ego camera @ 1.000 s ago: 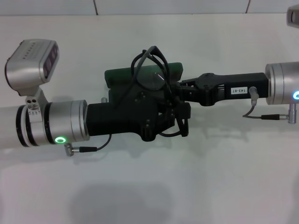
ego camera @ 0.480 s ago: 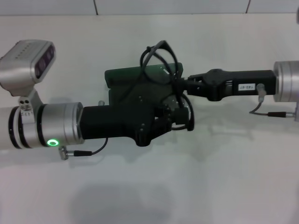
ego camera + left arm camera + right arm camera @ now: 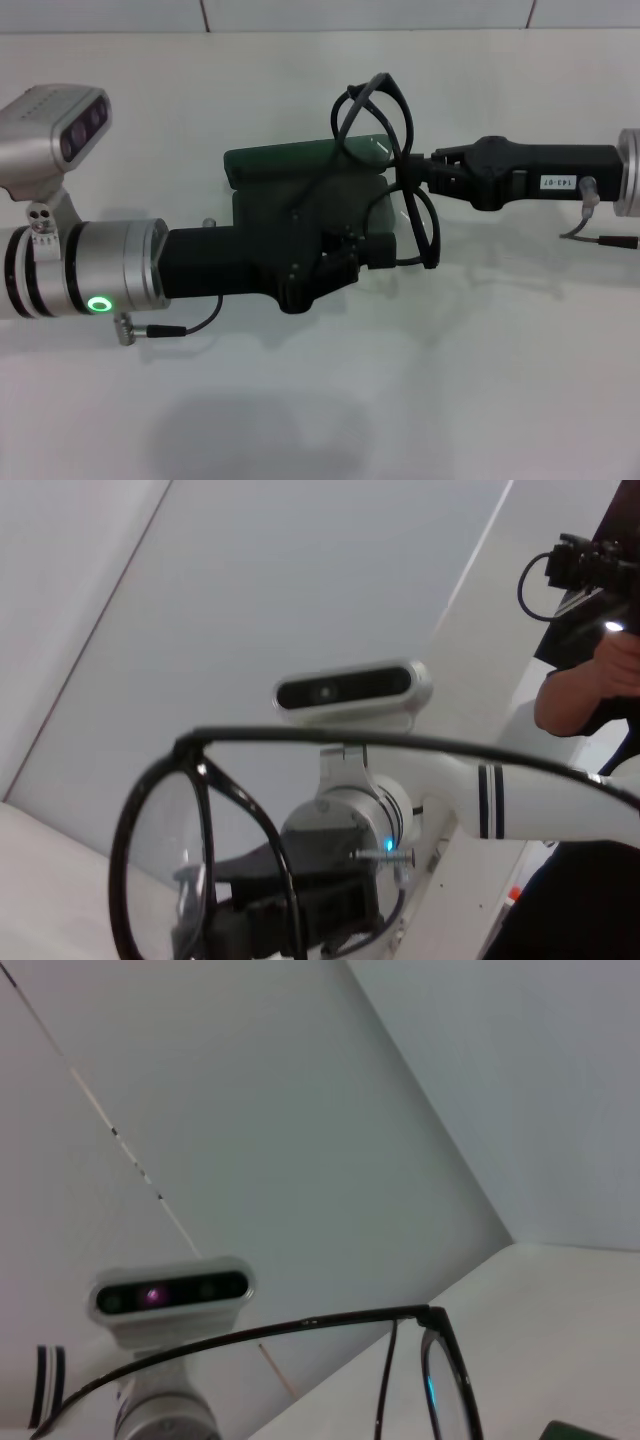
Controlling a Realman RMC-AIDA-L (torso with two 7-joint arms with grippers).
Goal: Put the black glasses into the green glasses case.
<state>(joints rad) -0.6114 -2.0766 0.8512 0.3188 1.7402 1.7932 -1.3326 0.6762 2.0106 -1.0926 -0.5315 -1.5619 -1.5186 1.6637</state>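
Holding: our right gripper [image 3: 412, 172], jaws clenched on the black glasses [image 3: 392, 150], now drawn rightward off the green glasses case [image 3: 300, 165]. Left gripper [image 3: 345, 262] over case; its jaws shut. Insertion not yet done; realignment likely needed.

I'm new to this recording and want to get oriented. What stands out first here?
The black glasses, unfolded, are held by the right gripper at mid-table, near the right end of the green case. The left gripper reaches in from the left and covers the front part of the case, so I cannot tell whether the lid is open. In the left wrist view one lens looms close.
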